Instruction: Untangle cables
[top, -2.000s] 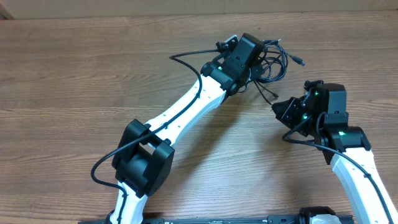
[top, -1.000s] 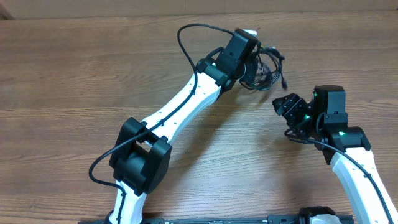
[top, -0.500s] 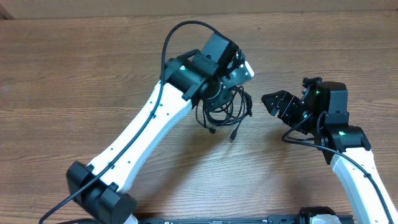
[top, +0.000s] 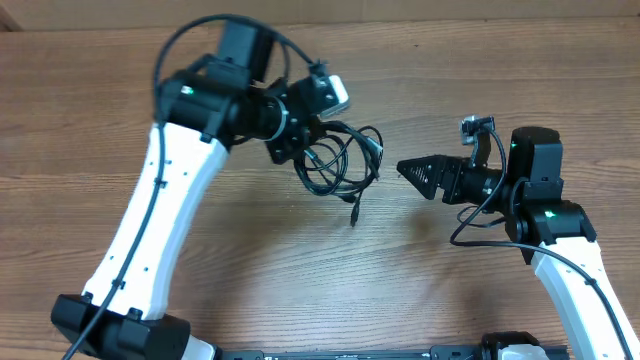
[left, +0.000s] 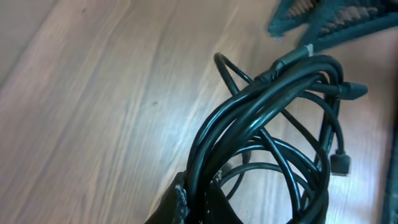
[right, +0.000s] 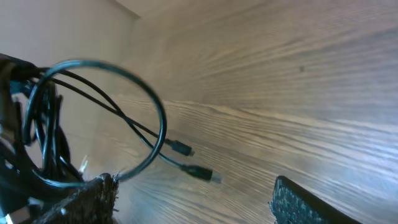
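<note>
Overhead view. Left arm (top: 150, 210) runs from the lower left corner to upper centre-left and blocks that band. Its own thick cable (top: 222, 17) arcs above it. The left gripper (top: 298, 148) is clamped on the cables (top: 340, 165), a tangle filling frame centre. The right gripper (top: 408, 172), jaws spread, points in from the right, leaving only a narrow gap to the tangle. The table (top: 350, 290) is bare at lower centre, upper right and far left.

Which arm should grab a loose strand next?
Right, probably. The right gripper is open, empty and pointed at the cables; the left gripper is shut on them, holding the bundle.
</note>
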